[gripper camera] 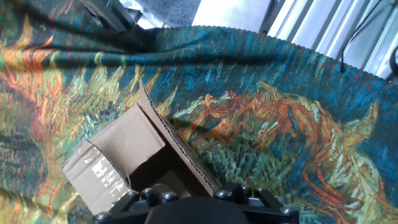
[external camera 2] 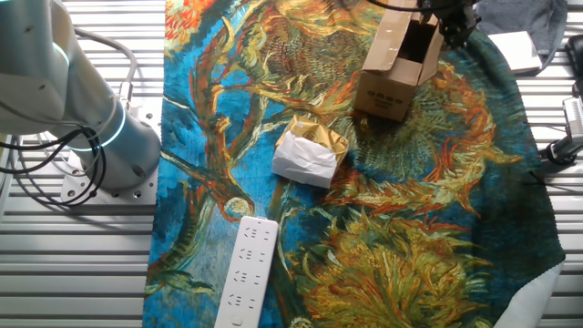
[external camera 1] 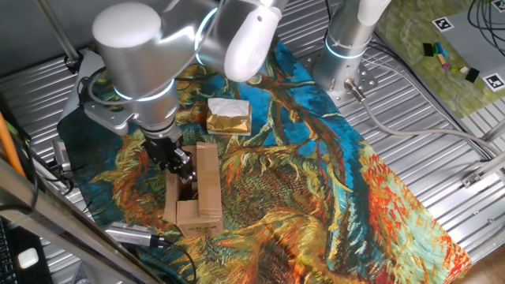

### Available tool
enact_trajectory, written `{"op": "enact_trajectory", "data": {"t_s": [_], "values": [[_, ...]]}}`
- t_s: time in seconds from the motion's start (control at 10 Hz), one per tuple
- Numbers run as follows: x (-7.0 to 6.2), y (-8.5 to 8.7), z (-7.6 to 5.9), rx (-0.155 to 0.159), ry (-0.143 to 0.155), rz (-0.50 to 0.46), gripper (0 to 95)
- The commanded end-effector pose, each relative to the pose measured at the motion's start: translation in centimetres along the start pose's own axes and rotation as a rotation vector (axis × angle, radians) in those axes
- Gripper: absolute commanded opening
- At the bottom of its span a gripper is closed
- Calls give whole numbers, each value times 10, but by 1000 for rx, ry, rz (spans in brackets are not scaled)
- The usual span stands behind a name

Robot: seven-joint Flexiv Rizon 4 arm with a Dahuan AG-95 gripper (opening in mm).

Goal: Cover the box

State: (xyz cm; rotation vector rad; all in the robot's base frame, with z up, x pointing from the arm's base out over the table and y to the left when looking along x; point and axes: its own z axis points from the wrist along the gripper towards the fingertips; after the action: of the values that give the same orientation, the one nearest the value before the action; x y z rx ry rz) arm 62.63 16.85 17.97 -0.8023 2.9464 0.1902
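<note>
brown box (external camera 1: 201, 193), blue-orange painted cloth (external camera 1: 316, 173)

One fixed view looks down from in front of the arm; the other fixed view looks steeply down from the opposite side. Both share the box (external camera 1: 197, 193) and patterned cloth (external camera 1: 316, 173). The hand view looks closely along the jaws.

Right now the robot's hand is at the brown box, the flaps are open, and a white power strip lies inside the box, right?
Not quite. The power strip lies on the painted cloth, far from the box, as the other fixed view shows. The gripper is at the box, whose flaps are open.
</note>
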Motion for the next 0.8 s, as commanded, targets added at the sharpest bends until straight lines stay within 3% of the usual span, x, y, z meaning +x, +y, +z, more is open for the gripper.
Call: {"op": "enact_trajectory", "data": {"t_s": [0.1, 0.4, 0.8], "values": [[-2, 0, 0, 0, 9, -40, 570], [-2, 0, 0, -2, 24, -108, 570], [-2, 0, 0, -32, 34, -167, 570]]}}
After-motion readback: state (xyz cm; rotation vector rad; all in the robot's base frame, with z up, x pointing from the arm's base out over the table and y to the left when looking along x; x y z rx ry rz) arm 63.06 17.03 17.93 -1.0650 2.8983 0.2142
